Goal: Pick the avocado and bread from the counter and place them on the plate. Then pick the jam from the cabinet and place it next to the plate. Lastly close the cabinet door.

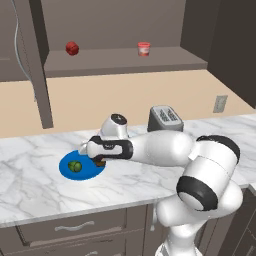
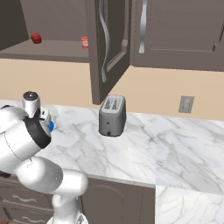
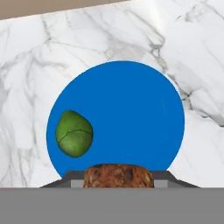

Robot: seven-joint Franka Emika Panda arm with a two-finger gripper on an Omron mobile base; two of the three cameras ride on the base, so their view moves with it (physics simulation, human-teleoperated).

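Note:
The blue plate point(image 1: 67, 169) lies on the white marble counter point(image 1: 35, 192), and the green avocado point(image 1: 75, 166) rests on its left part. My gripper point(image 1: 100, 161) hovers over the plate's right edge, shut on the brown bread point(image 1: 100, 163). In the hand view the bread point(image 3: 118, 176) sits between the fingers at the bottom, above the plate point(image 3: 131, 113), with the avocado point(image 3: 74, 133) to the left. The red jam point(image 1: 144, 48) stands on the shelf of the open cabinet point(image 1: 125, 62). The cabinet door point(image 2: 107, 48) stands swung wide open.
A darker red ball point(image 1: 72, 48) sits on the shelf left of the jam. A grey toaster point(image 1: 165, 118) stands on the counter behind my arm. The open door's edge point(image 1: 40, 65) hangs above the counter's left part. A wall outlet point(image 1: 220, 103) is at the right.

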